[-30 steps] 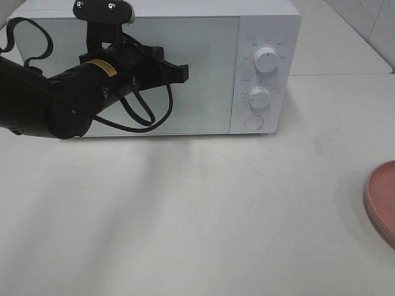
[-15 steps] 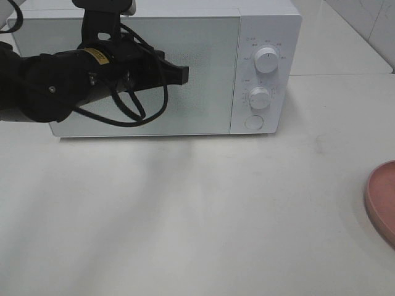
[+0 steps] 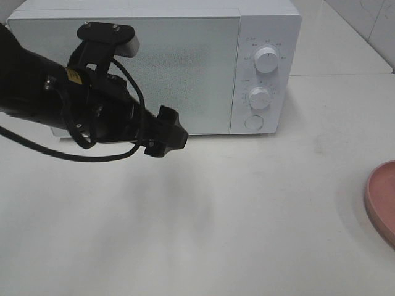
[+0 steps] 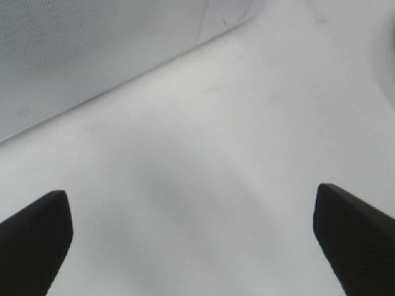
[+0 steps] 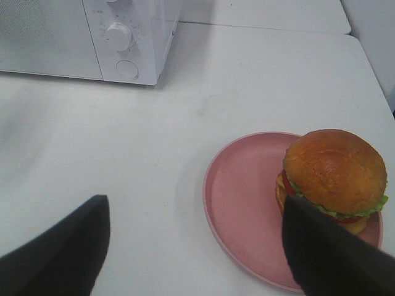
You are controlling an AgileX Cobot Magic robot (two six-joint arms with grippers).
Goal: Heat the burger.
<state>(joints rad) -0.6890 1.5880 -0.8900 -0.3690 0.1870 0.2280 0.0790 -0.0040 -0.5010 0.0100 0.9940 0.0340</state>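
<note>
A white microwave (image 3: 154,65) stands at the back of the white tabletop (image 3: 247,216), its door closed. Its control panel carries two round knobs (image 3: 266,60) one above the other, with a round button (image 3: 253,122) below them; small grey markings ring the knobs but are too fine to read. The left arm (image 3: 55,102) reaches across the front of the microwave door, and a yellow label (image 3: 73,75) on it shows print too small to make out. The left gripper (image 4: 197,246) hangs just in front of the microwave's lower edge, over bare tabletop; its fingers (image 4: 37,231) stand wide apart with nothing between them. The burger (image 5: 333,176) sits on a pink plate (image 5: 241,203), well to the right of the microwave and nearer the front of the tabletop. The right gripper (image 5: 197,246) hovers above the plate's near side, its fingers (image 5: 324,256) spread and holding nothing; one of them partly covers the burger's lower edge in the right wrist view.
</note>
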